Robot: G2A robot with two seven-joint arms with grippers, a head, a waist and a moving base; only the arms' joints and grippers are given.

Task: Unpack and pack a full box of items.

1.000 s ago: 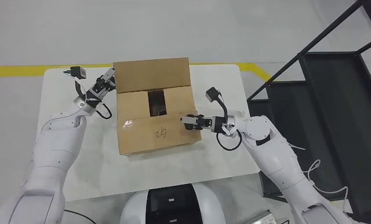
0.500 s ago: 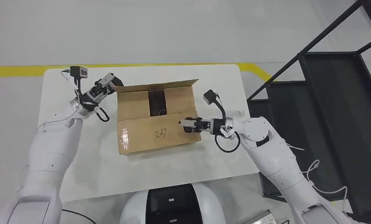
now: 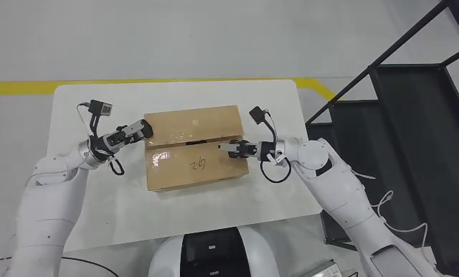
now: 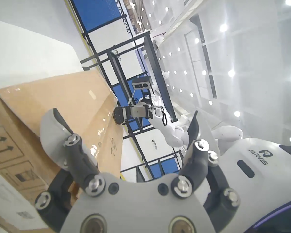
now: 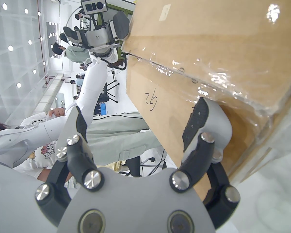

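Two grippers at the box (image 3: 192, 144), both spread, nothing pinched.
Box sits between my grippers on the white table (image 3: 86, 205), both top flaps folded flat, with a thin dark slit where they meet. Left gripper (image 3: 143, 130) is at one end of the box, beside the far flap. Its jaws are wide apart, one finger (image 4: 55, 127) against the box's top edge, the other in free air. Right gripper (image 3: 226, 147) is at the opposite end, facing the left one across the lid. Its jaws are also apart, one pad (image 5: 201, 124) on the near flap by the corner, the other finger clear of the cardboard. Glossy tape (image 5: 208, 76) runs along the seam just beyond that pad. Handwritten mark (image 3: 199, 163) on the near flap lies between the two grippers.
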